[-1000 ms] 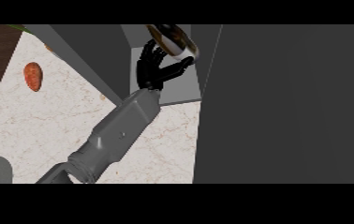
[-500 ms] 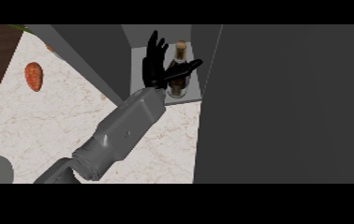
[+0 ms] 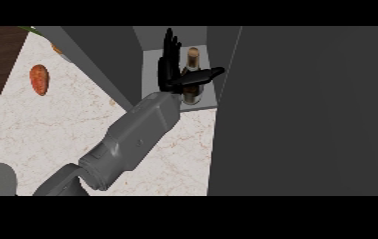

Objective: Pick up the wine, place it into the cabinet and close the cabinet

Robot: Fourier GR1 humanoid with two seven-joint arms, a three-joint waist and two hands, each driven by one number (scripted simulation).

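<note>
I see my left hand [image 3: 174,68] spread open at upper centre, holding nothing, just beside the upright wine bottle [image 3: 192,78] inside the cabinet [image 3: 295,108].

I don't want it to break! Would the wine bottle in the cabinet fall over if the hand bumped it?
Probably, yes. The wine bottle stands upright, tall and narrow, so a sideways nudge could tip it. It looks like glass, so likely stiff and breakable. The open left hand is right beside it, so it should draw away gently.
</note>
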